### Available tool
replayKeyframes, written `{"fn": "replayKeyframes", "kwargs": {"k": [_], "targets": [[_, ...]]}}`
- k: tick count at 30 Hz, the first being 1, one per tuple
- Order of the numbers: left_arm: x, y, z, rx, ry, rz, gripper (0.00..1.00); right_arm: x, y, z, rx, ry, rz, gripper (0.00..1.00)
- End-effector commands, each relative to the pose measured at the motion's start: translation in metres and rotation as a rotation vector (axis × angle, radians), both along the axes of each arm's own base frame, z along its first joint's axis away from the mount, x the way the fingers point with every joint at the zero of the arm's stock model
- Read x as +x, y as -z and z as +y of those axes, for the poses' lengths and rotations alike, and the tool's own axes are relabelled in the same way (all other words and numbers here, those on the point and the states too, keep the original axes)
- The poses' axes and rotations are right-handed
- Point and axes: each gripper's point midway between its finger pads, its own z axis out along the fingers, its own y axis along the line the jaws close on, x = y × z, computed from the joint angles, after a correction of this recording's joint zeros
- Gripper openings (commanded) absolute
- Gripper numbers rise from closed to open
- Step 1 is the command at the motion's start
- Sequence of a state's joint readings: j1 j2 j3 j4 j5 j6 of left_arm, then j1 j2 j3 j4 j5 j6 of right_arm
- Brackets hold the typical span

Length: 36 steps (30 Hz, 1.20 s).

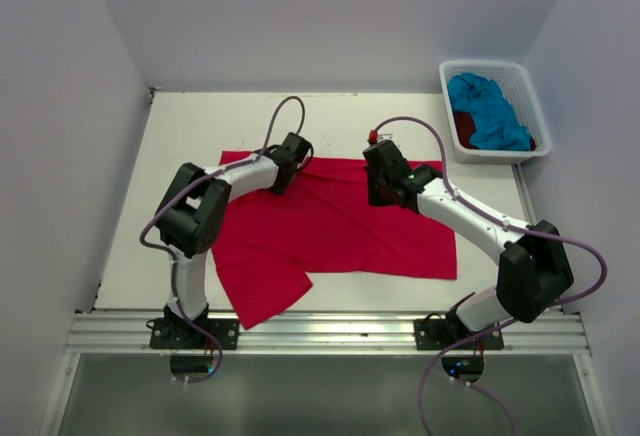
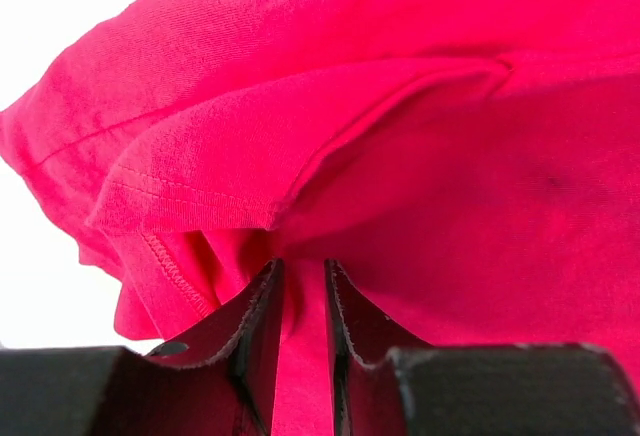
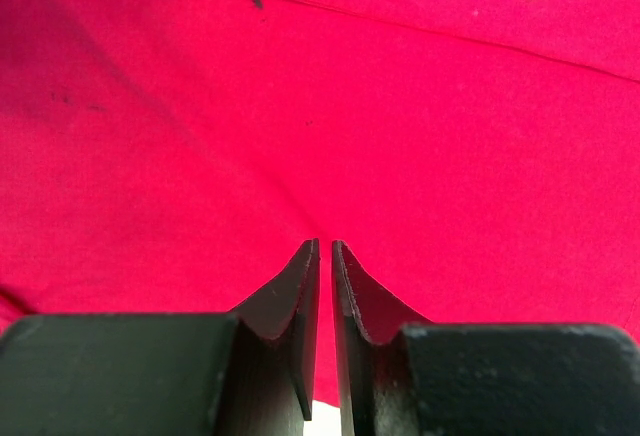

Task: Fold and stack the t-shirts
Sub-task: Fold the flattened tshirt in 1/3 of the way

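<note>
A bright red-pink t-shirt (image 1: 340, 226) lies spread across the middle of the table, one sleeve hanging toward the near edge. My left gripper (image 1: 297, 148) sits at its far left corner. In the left wrist view the gripper (image 2: 303, 264) is slightly open at a bunched fold of the red-pink t-shirt (image 2: 400, 136), with a hemmed edge draped just above the fingers. My right gripper (image 1: 378, 163) is at the shirt's far edge, right of centre. Its narrow jaws (image 3: 325, 244) are shut and empty above the red-pink t-shirt (image 3: 330, 106). A turquoise t-shirt (image 1: 490, 106) and a dark red t-shirt (image 1: 463, 124) lie in the basket.
A white plastic basket (image 1: 480, 64) stands at the far right corner of the table. White walls close in the left, back and right sides. An aluminium rail (image 1: 320, 331) carrying both arm bases runs along the near edge.
</note>
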<state>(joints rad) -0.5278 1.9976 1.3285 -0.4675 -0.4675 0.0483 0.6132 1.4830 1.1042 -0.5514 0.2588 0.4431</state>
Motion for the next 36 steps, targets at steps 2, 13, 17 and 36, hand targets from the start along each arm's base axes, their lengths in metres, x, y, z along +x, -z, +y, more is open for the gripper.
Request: {"fn": "replayKeyframes", "kwargs": {"k": [2, 13, 17, 36], "targets": [[0.012, -0.012, 0.0, 0.056, 0.013, -0.1, 0.28, 0.005, -0.013, 0.003, 0.017, -0.014, -0.04, 0.14], [0.024, -0.041, 0.0, 0.092, 0.027, -0.271, 0.28, 0.006, -0.009, 0.005, 0.018, -0.019, -0.03, 0.14], [0.03, -0.043, -0.005, 0.099, 0.052, -0.294, 0.28, 0.005, -0.01, 0.006, 0.02, -0.018, -0.029, 0.14], [0.04, -0.034, -0.02, 0.053, 0.09, -0.284, 0.27, 0.004, -0.013, -0.001, 0.002, -0.005, -0.039, 0.14]]}}
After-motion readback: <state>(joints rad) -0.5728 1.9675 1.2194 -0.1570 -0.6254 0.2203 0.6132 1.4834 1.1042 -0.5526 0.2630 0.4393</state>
